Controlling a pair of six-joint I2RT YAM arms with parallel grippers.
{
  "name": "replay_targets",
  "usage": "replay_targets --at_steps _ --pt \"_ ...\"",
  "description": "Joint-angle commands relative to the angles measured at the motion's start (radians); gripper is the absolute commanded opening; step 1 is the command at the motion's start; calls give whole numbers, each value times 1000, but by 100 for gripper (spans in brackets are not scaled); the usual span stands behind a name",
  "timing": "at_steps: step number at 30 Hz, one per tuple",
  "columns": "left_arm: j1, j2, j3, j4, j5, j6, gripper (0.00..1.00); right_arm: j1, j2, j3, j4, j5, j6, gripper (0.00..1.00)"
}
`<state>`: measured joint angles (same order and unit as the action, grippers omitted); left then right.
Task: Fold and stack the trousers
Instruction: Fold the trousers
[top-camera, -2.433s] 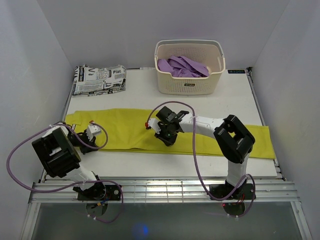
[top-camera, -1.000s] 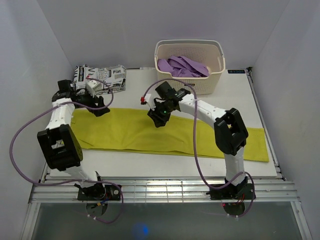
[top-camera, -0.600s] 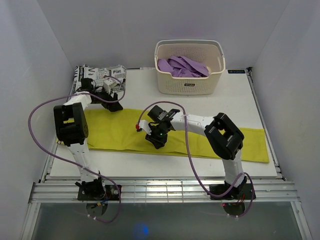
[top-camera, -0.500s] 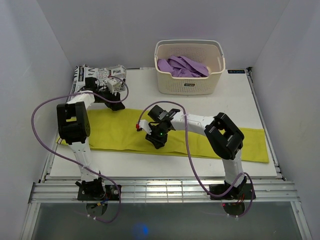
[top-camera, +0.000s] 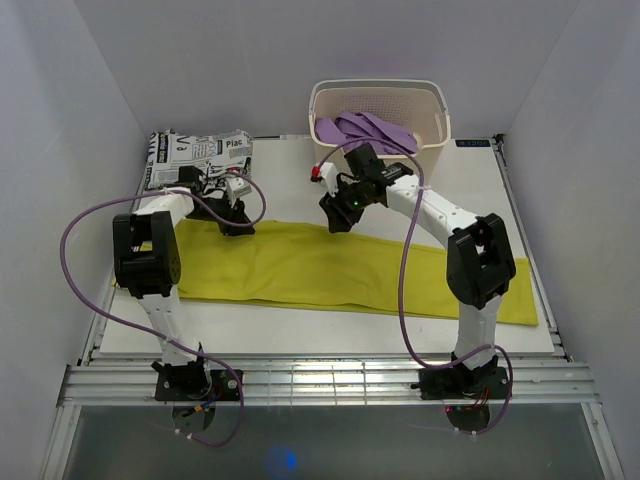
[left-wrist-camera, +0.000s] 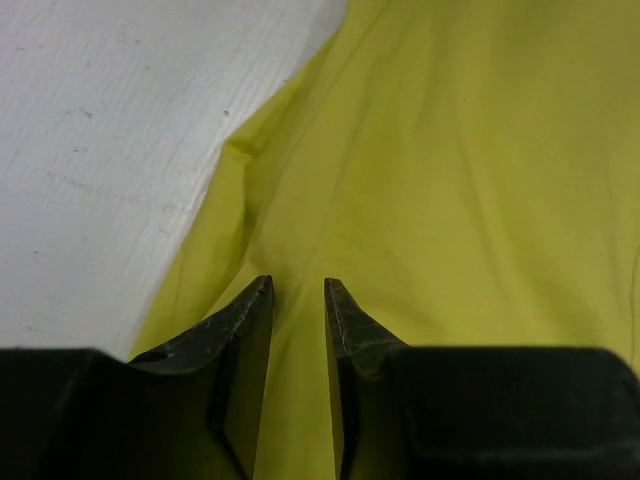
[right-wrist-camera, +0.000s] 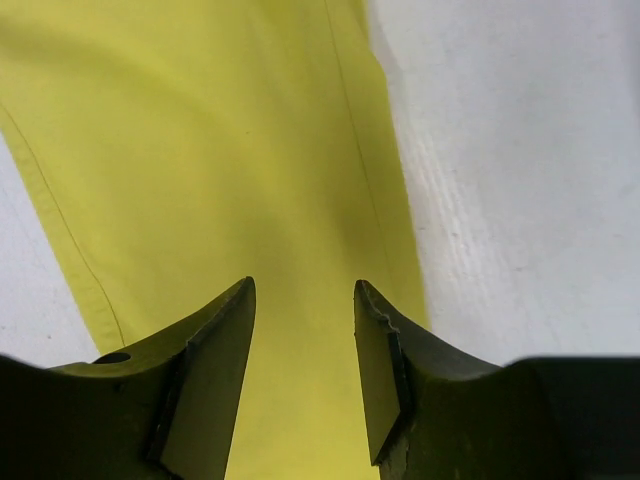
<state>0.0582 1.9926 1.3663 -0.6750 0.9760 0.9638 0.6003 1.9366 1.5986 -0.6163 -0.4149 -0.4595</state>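
Matt yellow cloth trousers (top-camera: 300, 268), faintly grained white matt table (top-camera: 480, 205), perforated cream plastic basket (top-camera: 385, 172), dull black fingers (left-wrist-camera: 240, 330).

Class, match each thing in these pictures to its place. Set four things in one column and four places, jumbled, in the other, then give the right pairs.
Things
1. trousers
2. basket
3. purple garment
4. newspaper-print garment

Places
a. folded at the far left corner of the table
b. inside the basket
c. laid out long across the middle of the table
d. standing at the far edge of the table

Pairs: 1-c, 2-d, 3-b, 4-a
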Motion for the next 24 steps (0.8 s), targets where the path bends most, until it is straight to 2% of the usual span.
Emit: replay_targets --at_steps 1,3,9,11,12,15,19,21,23,24 --pt "-1 -132 -47 -90 72 118 37 -2 13 122 -49 -19 15 50" --pt "-8 -164 -99 -87 34 144 33 -5 42 165 -51 -25 24 51" --pt "-26 -129 -168 -83 -57 158 28 6 165 351 -45 -62 82 51" --pt "-24 -155 -190 -48 -46 150 34 10 217 389 -14 -56 99 56" --pt "-24 -173 -220 -32 -37 142 44 16 241 412 -10 -59 110 57" --pt "-24 -244 -237 -14 6 113 64 36 329 489 10 -71 131 61" --pt "-23 -327 -239 8 30 17 72 47 406 492 102 -129 191 65" --pt "-12 -380 -249 47 33 -32 73 49 429 494 139 -148 215 66" --pt "3 -426 -253 99 29 -130 75 49 447 482 165 -183 223 61" --pt "24 -436 -251 120 27 -170 75 49 447 469 174 -200 226 56"
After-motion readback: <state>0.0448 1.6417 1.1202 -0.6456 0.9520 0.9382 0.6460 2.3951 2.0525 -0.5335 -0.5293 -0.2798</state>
